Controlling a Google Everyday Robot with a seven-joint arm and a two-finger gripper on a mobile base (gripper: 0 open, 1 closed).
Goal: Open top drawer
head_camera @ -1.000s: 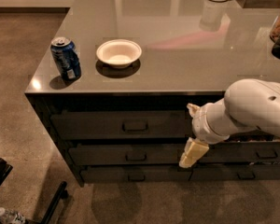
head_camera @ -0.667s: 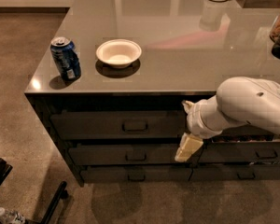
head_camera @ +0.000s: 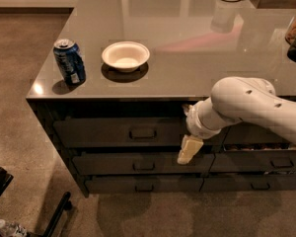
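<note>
The top drawer [head_camera: 103, 132] is the wide dark front just under the counter top on the left stack, with a small metal loop handle [head_camera: 142, 133] at its centre. Its front sits in line with the slimmer fronts below. My gripper [head_camera: 184, 132] is in front of the drawer's right end, a little to the right of the handle and not touching it. It is open and empty, with one cream finger [head_camera: 189, 149] pointing down over the second drawer. My white arm [head_camera: 246, 102] reaches in from the right.
On the grey counter [head_camera: 187, 58] stand a blue soda can [head_camera: 69, 61] near the left corner and a white bowl [head_camera: 125, 56] beside it. Narrower dark drawers [head_camera: 266, 162] are at the right. A dark base part and a bottle [head_camera: 10, 227] lie on the floor at lower left.
My arm and gripper have moved left along the drawer fronts, closer to the top drawer's handle. The drawer has not moved.
</note>
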